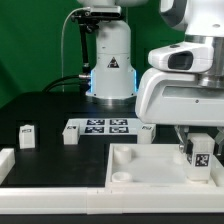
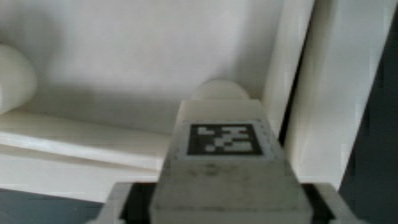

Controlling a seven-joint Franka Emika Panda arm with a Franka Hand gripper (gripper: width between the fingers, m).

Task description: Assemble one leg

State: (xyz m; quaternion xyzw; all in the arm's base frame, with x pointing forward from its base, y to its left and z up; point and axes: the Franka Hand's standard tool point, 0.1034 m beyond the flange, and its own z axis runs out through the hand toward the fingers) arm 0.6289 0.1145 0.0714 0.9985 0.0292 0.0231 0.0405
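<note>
My gripper (image 1: 200,147) is shut on a leg (image 1: 200,156), a small white block with a black-and-white tag facing the camera. It holds the leg upright over the right corner of the large white tray-like part (image 1: 130,172); I cannot tell whether the leg touches it. In the wrist view the leg (image 2: 226,150) fills the middle between my gripper's (image 2: 226,208) dark fingers (image 2: 139,203), with the tray's floor and raised rim (image 2: 294,90) behind it. Loose legs stand on the black table at the exterior view's left (image 1: 27,134), beside the board (image 1: 71,134) and further right (image 1: 147,130).
The marker board (image 1: 100,127) lies flat behind the tray-like part. The robot base (image 1: 110,70) stands at the back, with a green backdrop behind it. A white piece (image 1: 6,160) sits at the exterior view's left edge.
</note>
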